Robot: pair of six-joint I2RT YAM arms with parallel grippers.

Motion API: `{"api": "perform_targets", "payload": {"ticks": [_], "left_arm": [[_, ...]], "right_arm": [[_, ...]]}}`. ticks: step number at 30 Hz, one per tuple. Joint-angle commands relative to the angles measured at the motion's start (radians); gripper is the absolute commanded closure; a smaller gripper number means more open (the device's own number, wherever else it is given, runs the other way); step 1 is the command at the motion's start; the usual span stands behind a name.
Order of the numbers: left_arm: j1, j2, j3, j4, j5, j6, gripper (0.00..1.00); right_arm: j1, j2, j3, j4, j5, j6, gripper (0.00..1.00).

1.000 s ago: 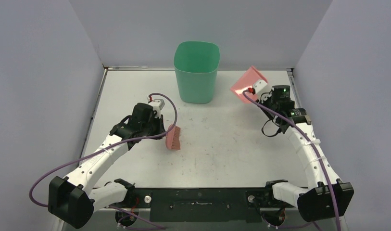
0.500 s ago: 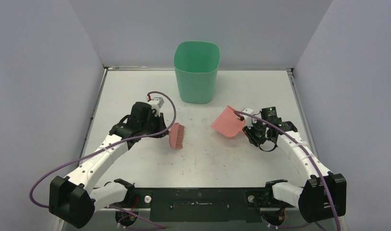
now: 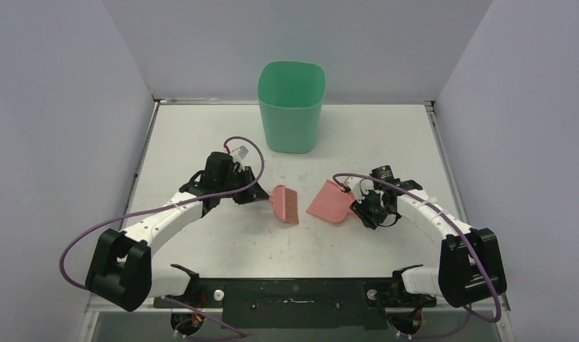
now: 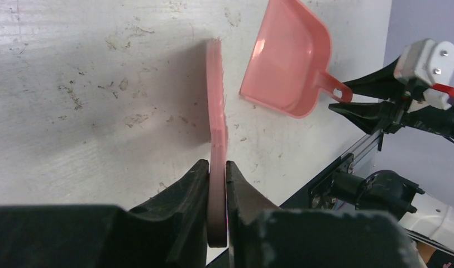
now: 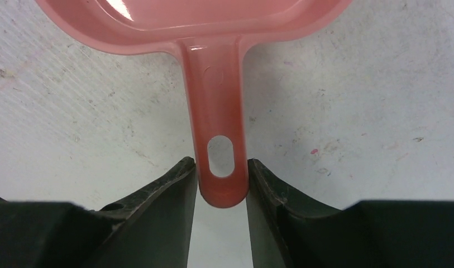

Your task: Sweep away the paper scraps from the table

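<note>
Grey walls enclose the flat white scuffed tabletop (image 3: pixel 201 135); a mint-green plastic bin (image 3: pixel 291 107) stands upright at its far middle.

Top view: the left gripper (image 3: pixel 265 195) reaches in from the left, pinching the handle of a pink hand brush (image 3: pixel 286 204). The brush head lies at mid-table, just left of a pink plastic dustpan (image 3: pixel 329 202), with a narrow gap between them. The right gripper (image 3: pixel 357 204) sits at the dustpan's handle end on the right. Paper scraps cannot be made out on the table here.

Left wrist view: jaws pressed tight on the thin brush handle, brush seen edge-on over the tabletop. The dustpan lies flat beyond it, mouth facing the brush, and the right arm's black fingers are at its handle tip.

Right wrist view: the dustpan handle, with its hang hole, sits between the black fingers (image 5: pixel 174 187), and both touch its sides at the rounded end. The pan rests flat on the scuffed white surface.
</note>
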Motion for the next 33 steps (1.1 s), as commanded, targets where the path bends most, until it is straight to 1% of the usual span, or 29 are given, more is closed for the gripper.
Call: {"api": "perform_targets", "payload": {"ticks": [1,3,7,11,14,15,16,17,18,19,20,22,25,27,28,30,31,33], "left_arm": [[0.010,0.076,0.022,0.089,0.015,-0.096,0.83],[0.011,0.097,0.043,0.032,-0.008,-0.073,0.77],[0.011,0.075,0.073,-0.132,-0.165,-0.013,0.68],[0.009,0.065,0.119,-0.275,-0.270,0.055,0.60],[0.006,0.065,0.165,-0.370,-0.379,0.119,0.56],[0.005,0.066,0.179,-0.396,-0.403,0.139,0.53],[0.005,0.069,0.196,-0.423,-0.429,0.157,0.35],[0.005,0.072,0.215,-0.448,-0.448,0.179,0.06],[0.004,0.076,0.234,-0.474,-0.464,0.198,0.02],[0.004,0.079,0.253,-0.494,-0.483,0.215,0.03],[0.004,0.077,0.265,-0.502,-0.498,0.234,0.03],[0.004,0.063,0.286,-0.499,-0.520,0.277,0.04],[-0.002,0.022,0.296,-0.464,-0.551,0.315,0.04],[-0.010,-0.029,0.254,-0.383,-0.559,0.335,0.04],[-0.010,-0.064,0.220,-0.330,-0.558,0.342,0.04],[-0.005,-0.130,0.156,-0.244,-0.541,0.353,0.04],[-0.004,-0.156,0.149,-0.235,-0.539,0.357,0.04],[-0.006,-0.203,0.132,-0.214,-0.546,0.365,0.04]], "right_arm": [[0.014,-0.004,-0.002,0.059,0.026,0.025,0.60],[0.011,-0.027,-0.006,0.065,0.034,0.029,0.54],[0.009,-0.093,0.015,0.044,0.059,0.026,0.44],[0.008,-0.172,0.059,0.037,0.115,0.052,0.26],[0.005,-0.207,0.079,0.047,0.122,0.073,0.17],[0.006,-0.213,0.084,0.053,0.121,0.079,0.15],[0.006,-0.217,0.087,0.068,0.120,0.097,0.12],[0.005,-0.218,0.092,0.087,0.124,0.122,0.07],[0.006,-0.220,0.097,0.108,0.127,0.144,0.02],[0.004,-0.220,0.101,0.127,0.127,0.165,0.09],[0.004,-0.222,0.105,0.153,0.128,0.189,0.10],[-0.010,-0.221,0.114,0.205,0.110,0.251,0.10],[-0.027,-0.191,0.146,0.258,0.087,0.285,0.10],[-0.045,-0.197,0.127,0.338,0.053,0.312,0.10],[-0.053,-0.211,0.102,0.395,0.049,0.352,0.10],[-0.060,-0.236,0.046,0.518,0.086,0.468,0.10],[-0.061,-0.238,0.037,0.545,0.116,0.506,0.10],[-0.061,-0.227,0.057,0.536,0.199,0.561,0.10]]}}
